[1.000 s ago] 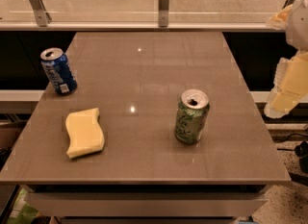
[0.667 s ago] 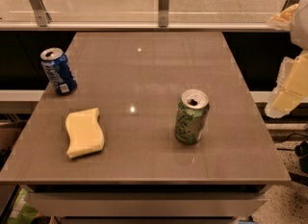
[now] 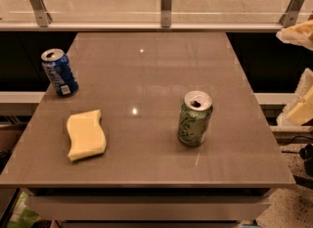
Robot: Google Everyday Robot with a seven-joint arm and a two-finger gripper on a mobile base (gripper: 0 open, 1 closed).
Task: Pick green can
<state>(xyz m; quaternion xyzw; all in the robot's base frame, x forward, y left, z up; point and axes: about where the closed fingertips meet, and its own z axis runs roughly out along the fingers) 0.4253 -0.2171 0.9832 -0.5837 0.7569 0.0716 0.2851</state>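
The green can (image 3: 194, 119) stands upright on the grey-brown table (image 3: 146, 60), right of the middle, with its pull-tab top open. Pale parts of my arm show at the right edge, beyond the table's side. My gripper (image 3: 297, 32) is both pale pieces there, well right of and farther back than the green can, touching nothing.
A blue can (image 3: 59, 72) stands upright near the table's left edge. A yellow sponge (image 3: 86, 134) lies flat at the front left. A glass rail with metal posts (image 3: 166, 4) runs along the back. The lower gripper finger (image 3: 302, 105) hangs by the right edge.
The pale arm parts at the right edge have shifted slightly down and toward the frame edge. The cans and the sponge have not moved.
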